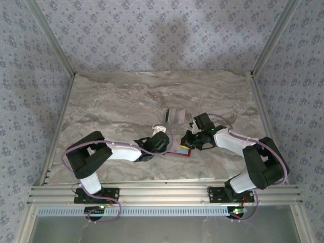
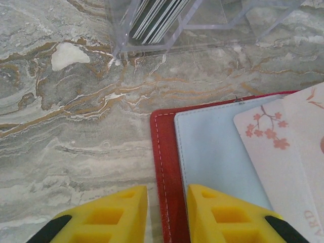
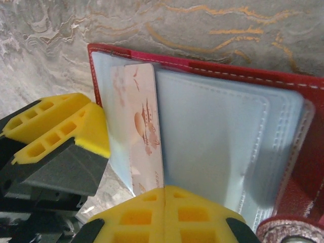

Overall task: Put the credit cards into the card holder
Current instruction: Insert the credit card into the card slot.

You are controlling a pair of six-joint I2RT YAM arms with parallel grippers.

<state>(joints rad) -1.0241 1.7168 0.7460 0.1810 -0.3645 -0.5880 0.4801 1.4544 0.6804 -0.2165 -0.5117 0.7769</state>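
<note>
The card holder (image 3: 212,68) lies open and flat on the surface (image 2: 76,126), a slab of grey marble-look stone with rusty orange veins. Its cover is a smooth red, leather-like material with a line of pale stitching along the rim. Inside are soft, pale blue see-through pockets with rounded, stitched corners. In the top view it sits near the front middle of the surface, between the two arms.

The right tool (image 3: 164,195) is closed tight, its ribbed yellow fingers meeting on the near end of one credit card (image 3: 139,116). The card is a thin, stiff, pinkish-white rectangle printed with reddish blossoms (the lettering near its held end is too small to read). Its far end lies over the leftmost blue pocket; I cannot tell whether it has slipped under the film.

The left tool (image 2: 166,195) stands partly open, with a narrow gap between its yellow honeycomb fingertips. It straddles the holder's stitched red border, one tip over bare marble and the other over the blue pocket, with nothing clamped between them.

Just beyond the holder, a clear box (image 2: 212,35) of sharp-edged acrylic holds more credit cards (image 2: 157,17), set on edge in a leaning stack of thin pale and dark rims
</note>
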